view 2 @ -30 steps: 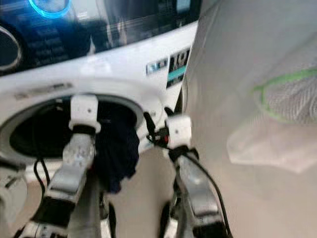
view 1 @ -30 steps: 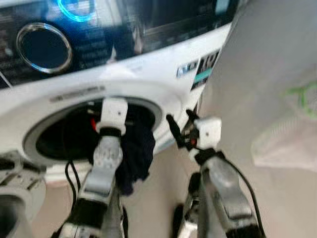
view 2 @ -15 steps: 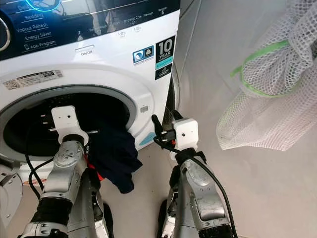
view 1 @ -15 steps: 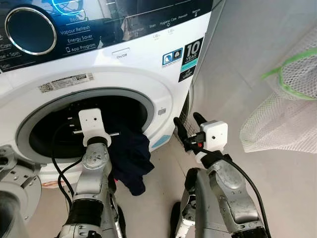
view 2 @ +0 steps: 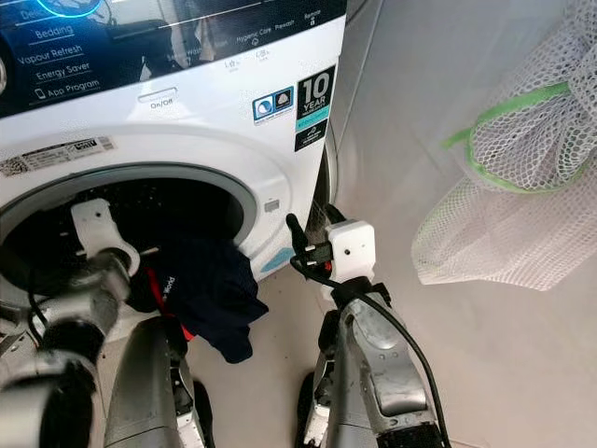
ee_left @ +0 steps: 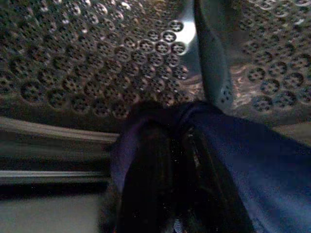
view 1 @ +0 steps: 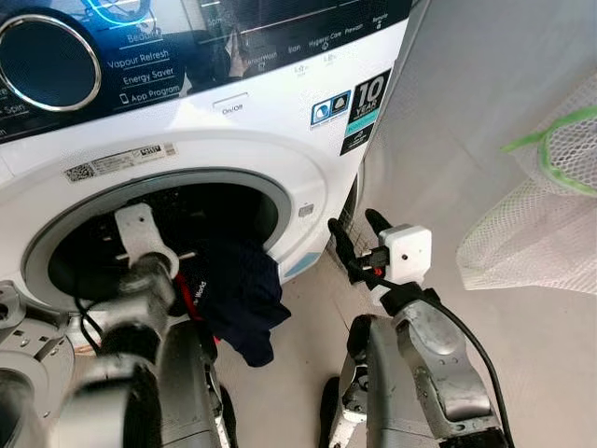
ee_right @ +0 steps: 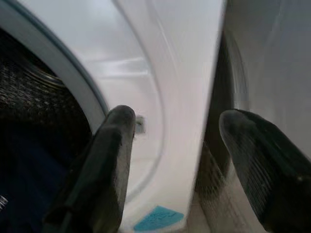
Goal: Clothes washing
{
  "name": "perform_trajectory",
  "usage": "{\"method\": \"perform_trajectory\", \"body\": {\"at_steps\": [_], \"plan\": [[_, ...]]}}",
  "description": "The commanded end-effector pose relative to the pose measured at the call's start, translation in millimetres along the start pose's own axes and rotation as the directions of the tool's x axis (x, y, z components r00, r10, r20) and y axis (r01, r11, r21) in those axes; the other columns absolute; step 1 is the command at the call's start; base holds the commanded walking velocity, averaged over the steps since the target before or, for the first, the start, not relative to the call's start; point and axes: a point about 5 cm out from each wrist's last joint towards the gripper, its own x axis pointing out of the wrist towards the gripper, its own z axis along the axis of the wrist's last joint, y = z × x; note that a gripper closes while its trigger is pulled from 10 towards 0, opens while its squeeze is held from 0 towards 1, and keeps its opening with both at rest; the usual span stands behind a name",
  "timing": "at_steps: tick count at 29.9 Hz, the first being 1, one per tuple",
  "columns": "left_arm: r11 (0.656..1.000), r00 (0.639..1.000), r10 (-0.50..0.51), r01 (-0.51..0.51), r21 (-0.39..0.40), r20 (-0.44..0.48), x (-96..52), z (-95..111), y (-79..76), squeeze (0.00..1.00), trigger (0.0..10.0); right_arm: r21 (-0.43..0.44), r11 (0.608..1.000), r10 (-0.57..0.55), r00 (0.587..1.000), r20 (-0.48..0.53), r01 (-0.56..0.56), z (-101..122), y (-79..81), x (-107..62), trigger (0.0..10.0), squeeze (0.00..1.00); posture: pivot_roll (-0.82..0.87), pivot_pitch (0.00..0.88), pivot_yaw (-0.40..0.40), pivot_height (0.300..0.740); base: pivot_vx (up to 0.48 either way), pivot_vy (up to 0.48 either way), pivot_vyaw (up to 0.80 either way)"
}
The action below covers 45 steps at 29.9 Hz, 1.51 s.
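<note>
**Q:** Where is the laundry?

**A:** A navy garment (view 1: 233, 299) hangs half out of the front-loading washing machine (view 1: 280, 140), draped over the lower rim of the drum opening (view 1: 187, 210) and drooping toward the floor. The left gripper (ee_left: 170, 160) is clamped on a fold of it just inside the perforated drum (ee_left: 87, 63), probably to feed the cloth in.

**Q:** And the other arm?

**A:** The right gripper (view 1: 353, 238) hovers beside the machine's right edge, fingers spread and empty, seemingly on standby. A mesh laundry bag (view 2: 522, 187) hangs on the wall.

**Q:** Any change?

**A:** Half a second ago the left wrist stood upright and sharp; now it tilts left, blurred, reaching deeper.
</note>
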Motion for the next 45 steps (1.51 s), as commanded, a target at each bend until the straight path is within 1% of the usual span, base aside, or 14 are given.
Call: {"method": "perform_trajectory", "body": {"at_steps": [1, 5, 8, 11, 13, 17, 18, 22, 27, 29, 32, 34, 39, 45], "plan": [[1.0, 0.999, 0.008, -0.008, 0.01, -0.045, 1.7, -4.3, 7.3, 0.0, 10.0, -0.004, 1.0, -0.008, 1.0, -0.009, 0.008, 0.1, -4.2, -7.2, 10.0, 0.0, 0.02, 0.333, -0.101, 0.511, 0.0, 0.0, 0.0], [0.994, 0.995, 0.095, -0.095, 0.046, -0.002, 6.0, 30.7, 28.9, 0.0, 10.0, -0.022, 1.0, -0.011, 1.0, -0.026, 0.011, 0.5, -8.6, -15.3, 10.0, 0.0, -0.02, 0.337, -0.119, 0.511, 0.0, 0.0, 0.0], [0.992, 0.994, 0.107, -0.108, 0.071, 0.018, 6.4, 39.1, 32.0, 0.0, 10.0, -0.024, 1.0, -0.01, 1.0, -0.029, 0.01, 1.1, -9.3, -18.3, 10.0, 0.0, -0.03, 0.339, -0.127, 0.511, 0.0, 0.0, 0.0], [0.966, 0.989, 0.115, -0.134, 0.221, 0.095, 6.3, 70.1, 35.3, 0.0, 10.0, -0.028, 1.0, -0.006, 0.999, -0.041, 0.005, 3.1, -9.6, -21.8, 10.0, 0.0, -0.05, 0.348, -0.14, 0.511, 0.0, 0.0, 0.0], [0.958, 0.986, 0.124, -0.147, 0.244, 0.109, 6.0, 75.4, 36.3, 0.0, 10.0, -0.03, 1.0, -0.005, 0.999, -0.043, 0.004, 3.6, -10.0, -22.8, 10.0, 0.0, -0.05, 0.349, -0.142, 0.511, 0.0, 0.0, 0.0], [0.943, 0.963, 0.157, -0.212, 0.257, 0.219, 2.5, 105.1, 40.2, 0.0, 10.0, -0.037, 0.999, -0.005, 0.999, -0.048, 0.004, 5.9, -12.4, -25.1, 10.0, 0.0, -0.06, 0.359, -0.147, 0.511, 0.0, 0.0, 0.0], [0.938, 0.943, 0.168, -0.243, 0.248, 0.286, -0.2, 119.8, 39.8, 0.0, 10.0, -0.039, 0.999, -0.007, 0.999, -0.049, 0.005, 6.5, -13.2, -25.9, 10.0, 0.0, -0.06, 0.361, -0.148, 0.511, 0.0, 0.0, 0.0], [0.923, 0.898, 0.158, -0.282, 0.263, 0.411, -4.9, 139.9, 32.2, 0.0, 10.0, -0.039, 0.999, -0.013, 0.998, -0.054, 0.011, 7.2, -13.4, -27.3, 10.0, 0.0, -0.05, 0.37, -0.148, 0.511, 0.0, 0.0, 0.0], [0.914, 0.902, 0.077, -0.234, 0.332, 0.424, -2.6, 129.3, 17.8, 0.0, 10.0, -0.031, 0.999, -0.015, 0.998, -0.054, 0.013, 7.8, -10.7, -26.0, 10.0, 0.0, -0.04, 0.378, -0.147, 0.511, 0.0, 0.0, 0.0], [0.901, 0.952, -0.017, -0.118, 0.417, 0.306, 3.5, 101.1, 5.0, 0.0, 10.0, -0.027, 1.0, -0.015, 0.998, -0.054, 0.013, 7.9, -10.0, -25.7, 10.0, 0.0, -0.04, 0.378, -0.147, 0.511, 0.0, 0.0, 0.0], [0.873, 0.976, -0.119, 0.017, 0.487, 0.18, 6.6, 67.0, -9.7, 0.0, 10.0, -0.025, 1.0, -0.016, 0.998, -0.056, 0.015, 7.4, -10.5, -26.1, 10.0, 0.0, -0.04, 0.381, -0.144, 0.511, 0.0, 0.0, 0.0], [0.868, 0.973, -0.196, 0.115, 0.484, 0.119, 6.0, 44.1, -23.4, 0.0, 10.0, -0.023, 1.0, -0.015, 0.998, -0.057, 0.014, 7.0, -10.0, -25.7, 10.0, 0.0, -0.03, 0.385, -0.143, 0.511, 0.0, 0.0, 0.0], [0.859, 0.967, -0.251, 0.203, 0.47, 0.04, 3.3, 14.3, -40.3, 0.0, 10.0, -0.016, 1.0, -0.015, 0.998, -0.059, 0.014, 6.2, -8.3, -24.0, 10.0, 0.0, -0.02, 0.386, -0.142, 0.511, 0.0, 0.0, 0.0], [0.856, 0.965, -0.257, 0.201, 0.476, 0.054, 1.6, 7.5, -44.3, 0.0, 10.0, -0.007, 1.0, -0.006, 0.999, -0.053, 0.005, 6.5, -4.6, -20.3, 10.0, 0.0, -0.01, 0.382, -0.14, 0.511, 0.0, 0.0, 0.0]]}}
